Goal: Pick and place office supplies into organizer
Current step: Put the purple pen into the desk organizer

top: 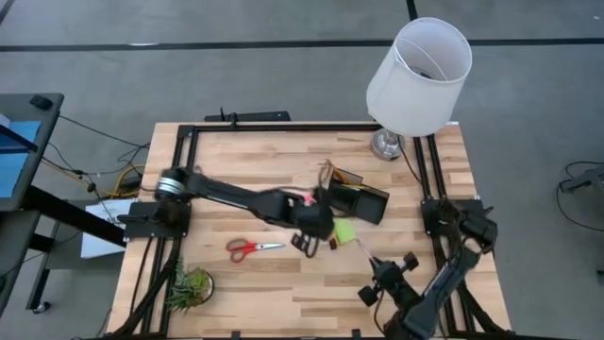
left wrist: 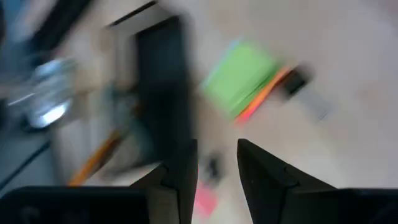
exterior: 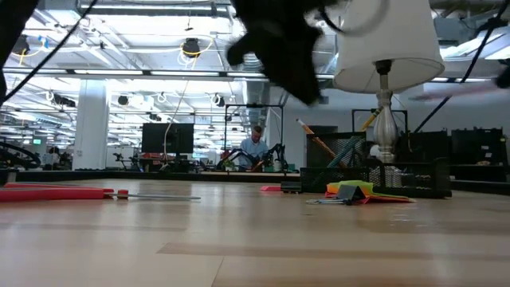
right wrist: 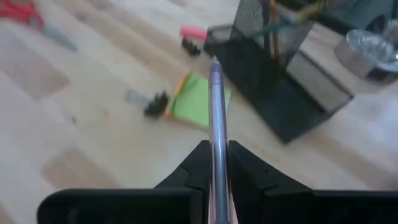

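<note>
Remaining on the wooden table (top: 236, 293): red-handled scissors (top: 253, 248), lime green sticky-note pad (right wrist: 199, 99). Right gripper (right wrist: 214, 163) fingers are clamping a purple pen (right wrist: 216, 112); left gripper (left wrist: 216, 163) fingers are sitting narrowly apart, empty, beside the black mesh organizer (top: 363, 200).

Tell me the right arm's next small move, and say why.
Probably carry the pen forward toward the organizer. The right hand is shut on the pen, which points at the organizer's tall back section, where pencils already stand. The left hand hovers near the organizer with its fingers apart, so approach with care.
</note>
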`<state>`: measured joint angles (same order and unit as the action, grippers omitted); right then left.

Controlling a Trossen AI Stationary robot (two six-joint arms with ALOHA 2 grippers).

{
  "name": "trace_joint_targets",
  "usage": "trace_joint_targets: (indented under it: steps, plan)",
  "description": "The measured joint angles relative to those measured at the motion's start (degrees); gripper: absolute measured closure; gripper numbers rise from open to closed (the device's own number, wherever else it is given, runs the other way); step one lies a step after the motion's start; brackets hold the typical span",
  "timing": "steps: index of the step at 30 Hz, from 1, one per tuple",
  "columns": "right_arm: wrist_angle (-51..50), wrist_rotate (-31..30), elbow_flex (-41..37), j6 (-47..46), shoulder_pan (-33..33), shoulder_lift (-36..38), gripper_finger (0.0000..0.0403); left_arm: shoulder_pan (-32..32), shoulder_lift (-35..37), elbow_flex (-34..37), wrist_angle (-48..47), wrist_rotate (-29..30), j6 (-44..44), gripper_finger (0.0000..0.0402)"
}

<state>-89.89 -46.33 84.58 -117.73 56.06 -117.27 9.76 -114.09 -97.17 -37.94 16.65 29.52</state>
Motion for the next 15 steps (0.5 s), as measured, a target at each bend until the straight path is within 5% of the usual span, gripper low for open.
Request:
trace_joint_targets:
  steps: [5,11,15]
  plan:
    - [-0.22,-0.35,-2.84,10.43,-5.66,12.07,0.0370,-0.54,11.97,-0.02,-10.41,11.16,1.77,0.0297]
    - [1.30,0.75,-3.27,25.62,-16.65,26.50,0.0371,-3.49,25.75,-0.11,-11.63,5.41,1.38,0.0297]
    - [4.47,8.28,-3.27,37.88,-26.25,33.59,0.0364,-5.98,31.10,-0.11,-12.53,1.24,-0.75,0.0297]
